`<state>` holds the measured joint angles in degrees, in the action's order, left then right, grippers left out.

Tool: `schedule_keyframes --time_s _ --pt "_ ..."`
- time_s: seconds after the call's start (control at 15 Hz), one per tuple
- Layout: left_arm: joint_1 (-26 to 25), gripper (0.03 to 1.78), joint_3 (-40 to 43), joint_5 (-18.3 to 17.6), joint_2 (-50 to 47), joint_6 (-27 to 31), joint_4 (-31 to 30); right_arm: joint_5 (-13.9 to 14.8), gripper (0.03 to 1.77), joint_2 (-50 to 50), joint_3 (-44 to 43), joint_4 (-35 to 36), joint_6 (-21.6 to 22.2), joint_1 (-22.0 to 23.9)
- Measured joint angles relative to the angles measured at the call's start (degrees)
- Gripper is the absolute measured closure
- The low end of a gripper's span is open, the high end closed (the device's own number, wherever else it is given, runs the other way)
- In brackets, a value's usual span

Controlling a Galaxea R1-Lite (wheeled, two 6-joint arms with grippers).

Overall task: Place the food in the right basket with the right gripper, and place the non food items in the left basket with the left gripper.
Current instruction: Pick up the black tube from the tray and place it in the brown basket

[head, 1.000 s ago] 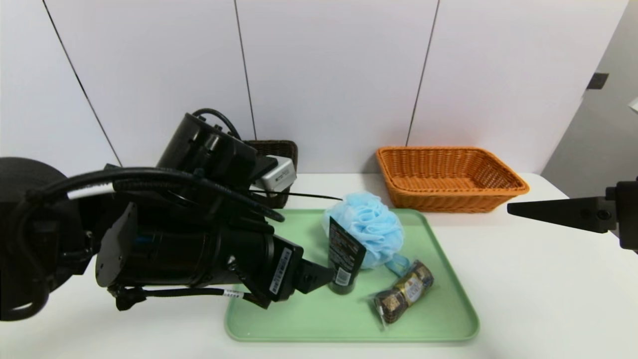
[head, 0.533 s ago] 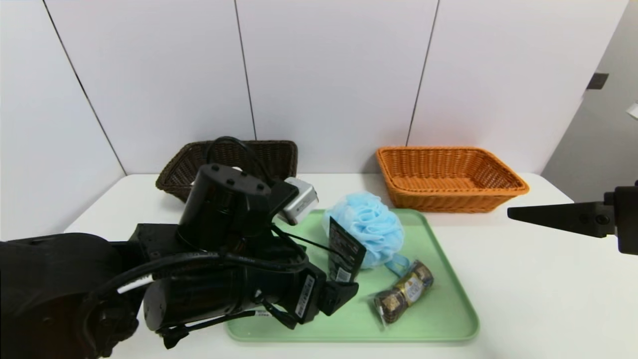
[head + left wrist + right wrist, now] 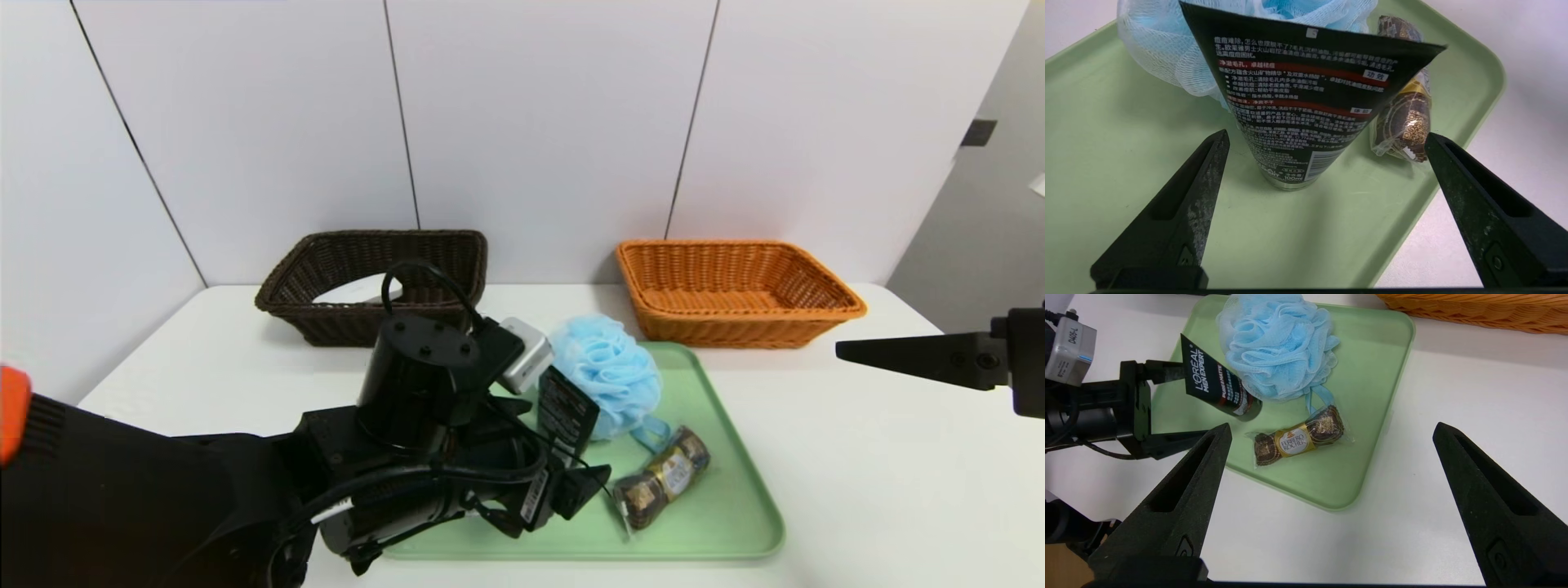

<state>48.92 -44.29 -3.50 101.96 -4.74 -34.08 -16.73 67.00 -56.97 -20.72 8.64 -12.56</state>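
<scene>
Three items sit on the green tray [image 3: 718, 498]: a black tube [image 3: 565, 411] standing cap-down, a blue bath sponge [image 3: 608, 384] behind and touching it, and a wrapped chocolate pack [image 3: 663, 478] lying flat toward the tray's right front.

My left claw [image 3: 1327, 175] is low over the tray's left portion, pointed at the tube. Its fingers [image 3: 1180, 212] are spread wide, one to each side of the tube's cap end, and neither touches it. Nothing is held.

My right claw [image 3: 1331, 473] hangs above the white table [image 3: 882, 457] to the right of the tray, fingers spread wide and holding nothing. It is aimed toward the tray, well apart from the chocolate pack.

At the rear of the table, the dark brown basket [image 3: 359, 314] stands on the left and the orange basket [image 3: 735, 322] on the right. The brown basket holds a pale item I cannot identify.
</scene>
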Motion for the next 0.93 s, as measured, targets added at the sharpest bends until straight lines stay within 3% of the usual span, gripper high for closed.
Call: schedule_keyframes --time_s 0.33,0.6,0.8,0.93 --pt "-0.2 0.12 -1.5 0.1 5.2 0.7 -6.4 0.0 0.10 0.0 0.2 -0.2 0.0 0.4" --pt "-0.3 0.12 -4.1 0.3 8.3 0.8 -6.5 0.1 0.10 0.0 0.7 0.1 0.0 0.7" --pt "-0.5 0.62 -4.6 0.4 8.9 0.7 -6.3 0.0 0.10 0.0 0.7 0.1 0.0 0.9" --pt "-0.5 0.86 -4.6 0.4 8.7 0.8 -6.1 0.0 0.10 0.0 0.7 0.1 0.0 0.9"
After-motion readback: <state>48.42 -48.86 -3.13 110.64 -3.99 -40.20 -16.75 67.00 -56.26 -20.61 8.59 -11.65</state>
